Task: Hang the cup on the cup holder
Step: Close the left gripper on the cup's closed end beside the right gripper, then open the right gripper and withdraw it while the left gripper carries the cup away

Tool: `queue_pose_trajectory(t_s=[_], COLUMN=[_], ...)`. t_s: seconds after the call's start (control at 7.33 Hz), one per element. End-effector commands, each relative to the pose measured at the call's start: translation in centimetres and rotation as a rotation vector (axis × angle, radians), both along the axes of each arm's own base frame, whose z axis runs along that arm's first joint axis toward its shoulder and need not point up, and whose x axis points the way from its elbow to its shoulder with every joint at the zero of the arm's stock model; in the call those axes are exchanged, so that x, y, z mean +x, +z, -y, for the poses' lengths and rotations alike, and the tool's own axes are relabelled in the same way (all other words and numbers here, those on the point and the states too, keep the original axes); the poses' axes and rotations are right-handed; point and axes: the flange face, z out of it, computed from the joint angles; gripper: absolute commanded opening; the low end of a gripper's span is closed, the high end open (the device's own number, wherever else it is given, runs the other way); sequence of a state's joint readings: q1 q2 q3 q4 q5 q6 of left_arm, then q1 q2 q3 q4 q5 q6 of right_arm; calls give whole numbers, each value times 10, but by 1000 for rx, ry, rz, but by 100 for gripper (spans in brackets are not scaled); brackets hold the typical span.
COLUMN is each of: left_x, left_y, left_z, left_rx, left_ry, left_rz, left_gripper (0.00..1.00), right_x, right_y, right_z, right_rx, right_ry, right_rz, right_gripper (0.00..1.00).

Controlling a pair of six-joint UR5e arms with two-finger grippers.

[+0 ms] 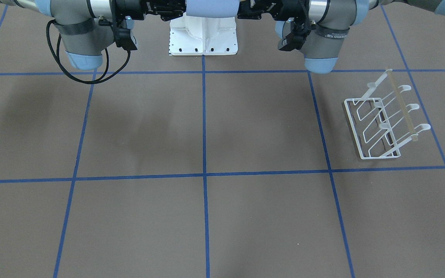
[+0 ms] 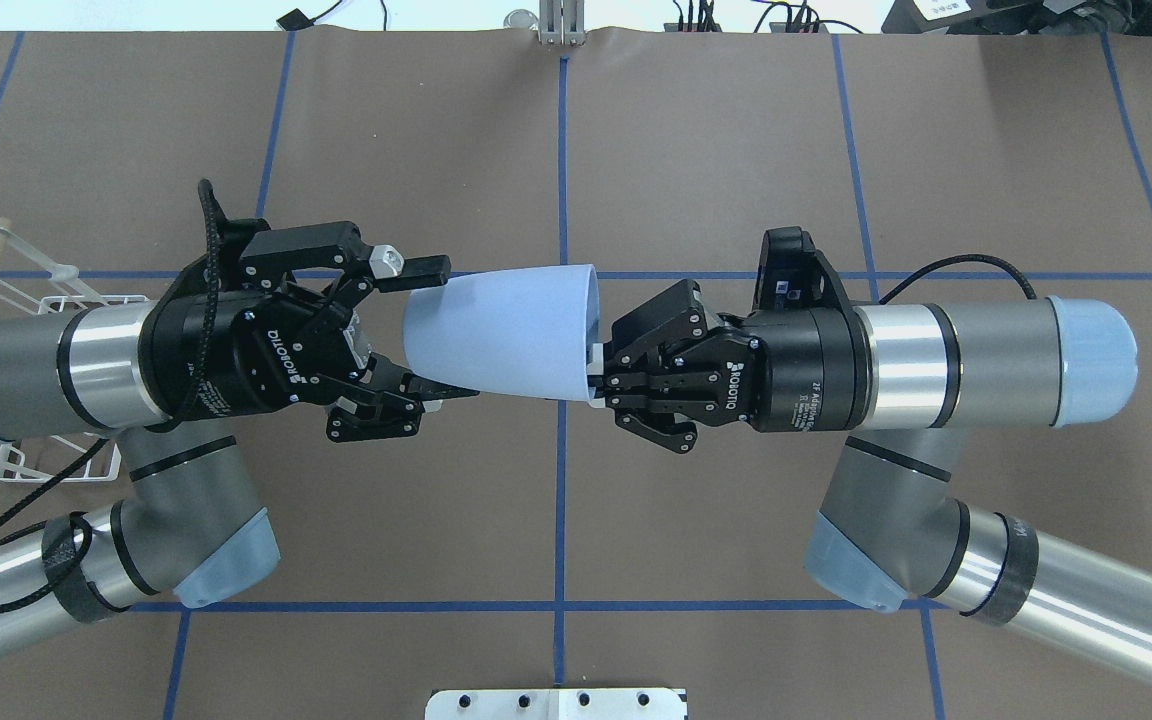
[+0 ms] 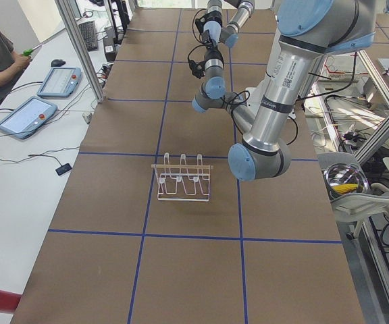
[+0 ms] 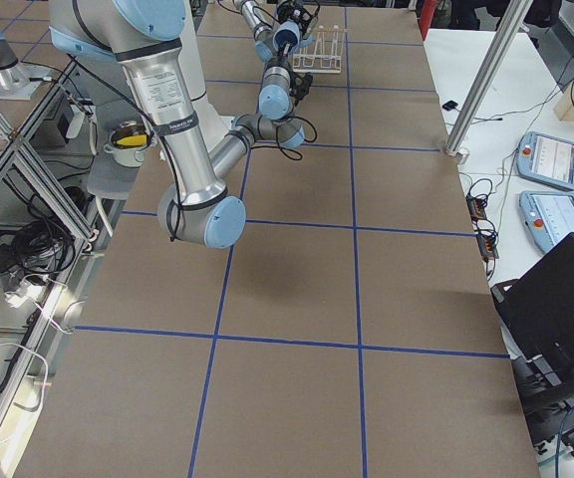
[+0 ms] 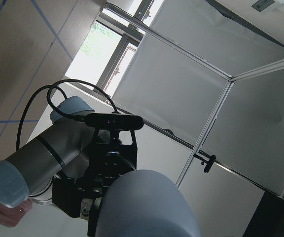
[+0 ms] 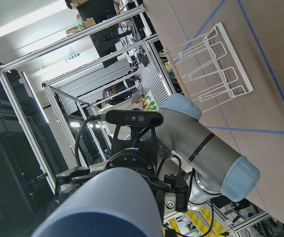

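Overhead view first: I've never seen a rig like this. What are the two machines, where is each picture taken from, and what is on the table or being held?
Two robot arms stand at a brown table marked with blue tape lines. Each arm ends in a black two-finger gripper. The overhead view looks down from behind the robot. The front view faces the robot, so its sides are mirrored. Two side views look along the table from its ends, and a small camera rides on each wrist.

A plain pale blue handleless cup lies sideways in the air between the arms. The right gripper pinches its rim. The left gripper has its fingers on either side of the narrow base; I cannot tell whether they press it.

A white wire cup holder with a wooden bar stands on the table, with no cup on it.
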State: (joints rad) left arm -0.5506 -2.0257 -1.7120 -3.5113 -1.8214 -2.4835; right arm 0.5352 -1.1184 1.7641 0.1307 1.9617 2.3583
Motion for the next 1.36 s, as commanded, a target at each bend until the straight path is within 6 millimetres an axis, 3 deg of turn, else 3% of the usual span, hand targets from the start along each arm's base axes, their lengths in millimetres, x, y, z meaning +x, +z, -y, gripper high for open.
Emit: queue_pose_trajectory(t_s=[0.0, 0.14, 0.55, 0.95, 1.23], left_x=[-1, -1, -2, -23, -67], left_y=[-2, -1, -1, 2, 29], left_z=[-1, -1, -2, -8, 16], left_rx=[1, 1, 2, 15, -10], left_ry=[2, 2, 4, -11, -114], left_rz=[-5, -5, -6, -16, 30], left_gripper=[24, 0, 0, 0, 0], right_x=[-1, -1, 4, 26, 53], right_y=[-2, -2, 3, 35, 48], right_z=[0, 0, 1, 6, 26], right_rx=[10, 46, 61, 74, 86], right_ry=[4, 34, 46, 74, 120], right_rz=[2, 1, 2, 14, -20], right_gripper=[93, 100, 100, 100, 100])
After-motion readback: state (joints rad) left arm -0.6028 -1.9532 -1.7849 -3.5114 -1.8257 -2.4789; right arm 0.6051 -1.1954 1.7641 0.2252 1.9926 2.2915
